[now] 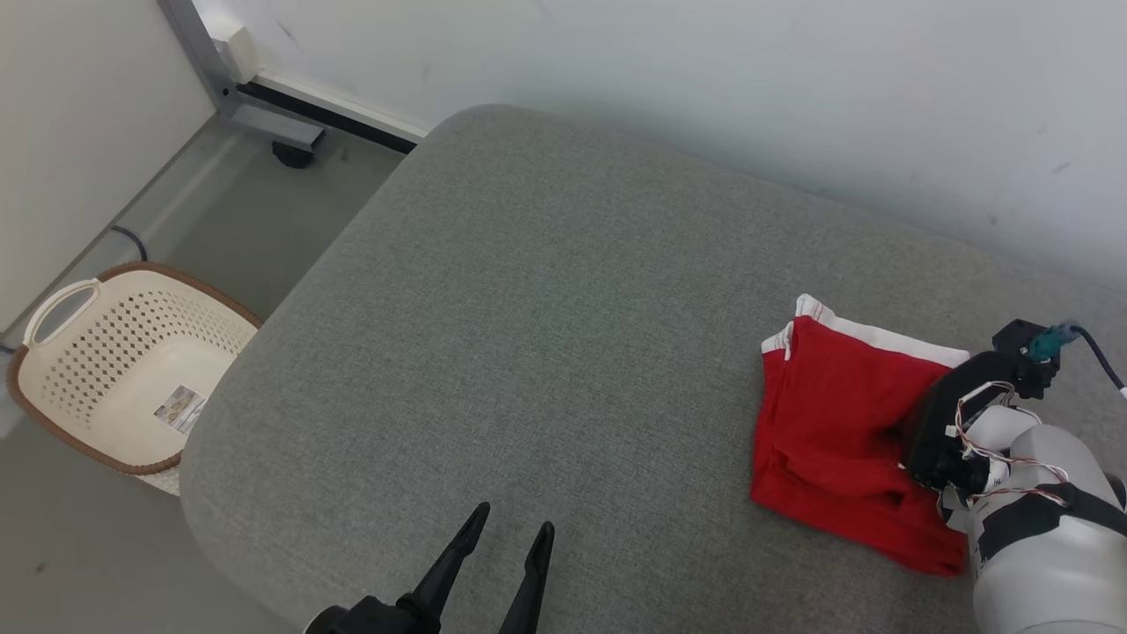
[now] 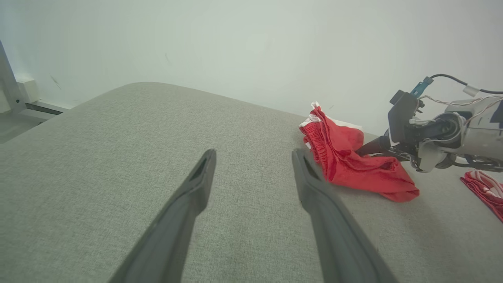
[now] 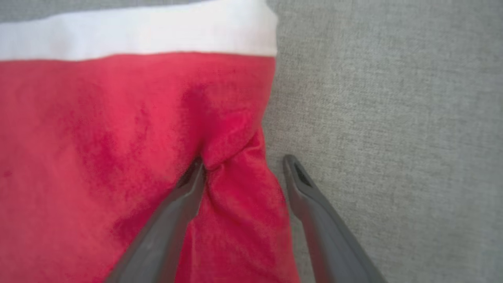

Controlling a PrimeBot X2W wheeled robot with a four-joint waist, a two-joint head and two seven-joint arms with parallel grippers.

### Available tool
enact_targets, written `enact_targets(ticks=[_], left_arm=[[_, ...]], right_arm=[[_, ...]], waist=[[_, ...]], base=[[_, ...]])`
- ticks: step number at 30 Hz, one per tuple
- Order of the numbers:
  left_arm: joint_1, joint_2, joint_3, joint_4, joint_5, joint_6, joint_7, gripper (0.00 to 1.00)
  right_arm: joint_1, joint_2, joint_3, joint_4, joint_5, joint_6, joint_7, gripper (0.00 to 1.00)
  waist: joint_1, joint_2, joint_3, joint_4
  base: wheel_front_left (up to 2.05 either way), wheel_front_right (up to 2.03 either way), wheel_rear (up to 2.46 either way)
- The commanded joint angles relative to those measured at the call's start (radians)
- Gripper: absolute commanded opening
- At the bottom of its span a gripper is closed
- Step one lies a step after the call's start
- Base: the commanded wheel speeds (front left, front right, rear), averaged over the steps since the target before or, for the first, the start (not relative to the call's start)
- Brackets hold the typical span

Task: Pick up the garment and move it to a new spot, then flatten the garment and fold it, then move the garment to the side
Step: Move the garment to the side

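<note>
The garment (image 1: 836, 423) I am working lies at the right-hand side of the grey cushion (image 1: 528, 335), near the wall; it is red with a white band along its far edge, folded over into a rough square, its near edge rumpled. My right gripper (image 3: 243, 161) is down on it with the jaws spread apart; in the right wrist view one finger (image 3: 184, 196) presses into the red cloth and pushes up a small ridge of fabric between the two, while the other finger rests on bare grey cushion just beside the garment's edge; nothing is pinched. In the head view the right gripper covers the middle of the garment's right side. My left gripper (image 1: 512, 518) is well apart from the garment, above the near middle of the cushion, fingers spread and empty. In the left wrist view a further scrap of red cloth with white stripes (image 2: 485, 188) shows past the right arm; I cannot tell whether it belongs to the same garment. Down on the floor to the left stands a cream perforated basket (image 1: 88, 370) with a brown rim and a loop handle; a sticker (image 1: 180, 408) lies on its bottom, its print too small for me to read. Behind it a grey metal post (image 1: 198, 44) runs up the wall.
</note>
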Motion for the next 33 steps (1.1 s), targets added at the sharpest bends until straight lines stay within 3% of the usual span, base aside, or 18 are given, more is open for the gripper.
enact_targets(ticks=[1, 3, 4, 5, 15, 27, 33], left_arm=[[-0.012, -0.004, 0.001, 0.004, -0.003, 0.002, -0.003, 1.00], [-0.011, -0.006, 0.003, 0.010, -0.003, 0.002, -0.003, 1.00], [-0.010, -0.006, 0.006, 0.012, -0.003, 0.002, -0.003, 1.00], [-0.010, -0.006, 0.008, 0.014, -0.004, 0.002, -0.003, 1.00], [0.019, 0.015, 0.028, 0.021, -0.012, 0.002, -0.003, 1.00], [0.054, 0.014, 0.088, -0.005, -0.009, 0.002, -0.003, 1.00], [0.052, -0.001, 0.096, -0.017, -0.008, 0.002, -0.003, 1.00]], right_arm=[[0.022, 0.020, -0.001, 0.046, -0.009, 0.004, 0.011, 1.00], [0.018, 0.027, 0.008, 0.098, -0.021, 0.005, 0.024, 1.00], [0.015, 0.029, 0.010, 0.117, -0.022, 0.007, 0.024, 0.60], [0.010, 0.030, 0.017, 0.131, -0.027, 0.007, 0.011, 0.00], [-0.019, 0.011, 0.070, 0.170, -0.068, 0.003, -0.067, 0.00], [-0.064, 0.001, 0.233, 0.191, -0.103, 0.002, -0.138, 0.00], [-0.100, -0.047, 0.341, 0.219, -0.080, 0.002, -0.147, 0.00]], waist=[[-0.0001, 0.0000, 0.011, 0.012], [-0.0001, 0.0000, 0.006, 0.009], [-0.0001, 0.0000, 0.003, 0.006], [-0.0001, 0.0000, -0.001, 0.003], [-0.0001, 0.0000, -0.092, -0.111], [-0.0001, 0.0000, -0.166, -0.390], [-0.0001, 0.0000, -0.163, -0.492]], base=[[0.00, 0.00, 0.00], [0.00, 0.00, 0.00], [0.00, 0.00, 0.00], [0.00, 0.00, 0.00], [0.00, 0.00, 0.00], [0.00, 0.00, 0.00], [0.00, 0.00, 0.00]])
